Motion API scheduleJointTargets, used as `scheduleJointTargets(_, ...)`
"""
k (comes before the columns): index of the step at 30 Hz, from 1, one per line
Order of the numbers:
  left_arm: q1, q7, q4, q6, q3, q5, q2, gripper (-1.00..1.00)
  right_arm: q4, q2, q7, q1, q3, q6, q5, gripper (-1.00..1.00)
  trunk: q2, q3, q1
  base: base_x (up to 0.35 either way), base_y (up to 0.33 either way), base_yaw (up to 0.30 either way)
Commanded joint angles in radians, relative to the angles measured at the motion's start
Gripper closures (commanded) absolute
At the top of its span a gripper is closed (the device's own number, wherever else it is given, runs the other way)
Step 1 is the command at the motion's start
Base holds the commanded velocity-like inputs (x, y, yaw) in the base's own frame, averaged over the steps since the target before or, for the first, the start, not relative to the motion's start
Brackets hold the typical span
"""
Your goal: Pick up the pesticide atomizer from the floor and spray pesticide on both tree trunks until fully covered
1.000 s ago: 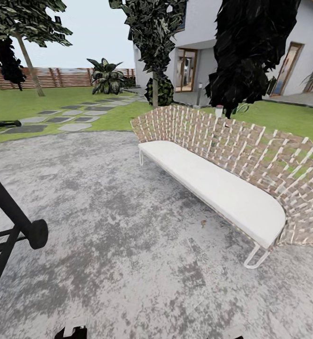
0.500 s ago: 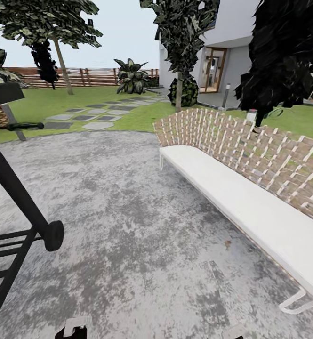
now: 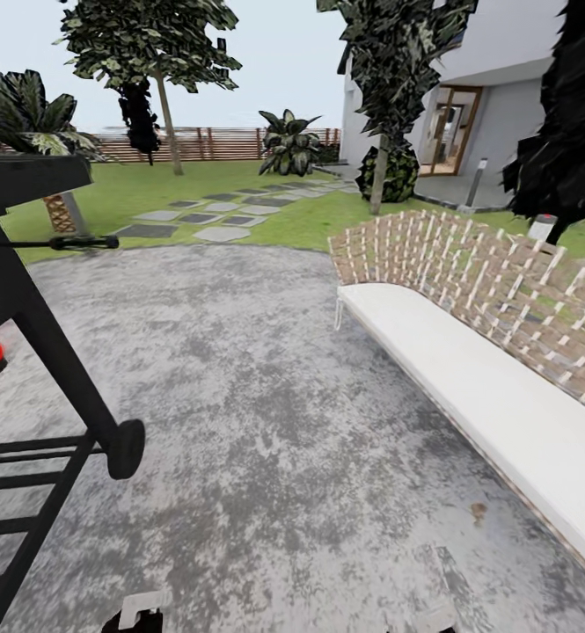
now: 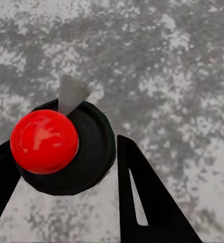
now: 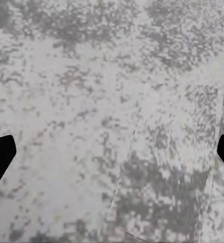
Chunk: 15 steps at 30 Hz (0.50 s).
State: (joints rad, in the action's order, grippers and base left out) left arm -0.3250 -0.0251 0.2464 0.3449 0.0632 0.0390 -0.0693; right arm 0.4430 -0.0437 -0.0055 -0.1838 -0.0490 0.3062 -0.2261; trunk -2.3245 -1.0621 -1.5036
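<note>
**Entry: robot in transit, paved yard.**

- Sofa [image 3: 468,369], woven back and white cushion: serving as landmark. It is sliding toward the right edge of the head view compared with a second ago, while everything else drifts the same way. This is the camera swinging left, not things moving.
- Paving [image 3: 257,369], mottled grey: lying in front of the sofa, with both wrist cameras looking down at it.
- Black frame [image 3: 37,325] with wheel [image 3: 127,448]: standing across the paving from the sofa and coming further into view as the turn proceeds. A red ball [image 4: 44,142] is sitting on a black disc close under the left wrist camera.
- Lawn [image 3: 134,189], stepping stones [image 3: 222,234], fence [image 3: 222,142]: lying beyond the sofa's far end.
- Trees: one trunk [image 3: 168,132] is standing far behind the sofa's far end, near the fence. Another trunk [image 3: 379,180] is standing just behind that end, by the house [image 3: 503,114].
- Right pincer [image 5: 112,157]: hanging spread wide, pinching nothing, over bare paving.
- Left pincer: closed on the atomizer.
- Atomizer: held in the left pincer.

Judgement: the turn is bringing the garden into sight, so the robot is likely carrying the atomizer toward the trees. Pick-up is done, spraying is not yet begun.
</note>
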Motion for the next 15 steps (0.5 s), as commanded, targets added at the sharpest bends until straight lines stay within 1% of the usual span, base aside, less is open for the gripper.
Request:
scheduleJointTargets(1,-0.001,0.001,-0.001,0.003,0.001,0.004,0.000,1.00,0.000,-0.001,-0.001,0.000,-0.003,0.002,-0.001,-1.00,0.000,-0.001,0.000,0.339,0.000,0.099)
scheduleJointTargets(15,-0.001,0.001,-0.001,0.003,0.001,0.004,0.000,1.00,-0.001,-0.004,0.001,0.000,-0.002,0.002,-0.004,-1.00,0.000,-0.001,0.000,0.339,0.000,0.008)
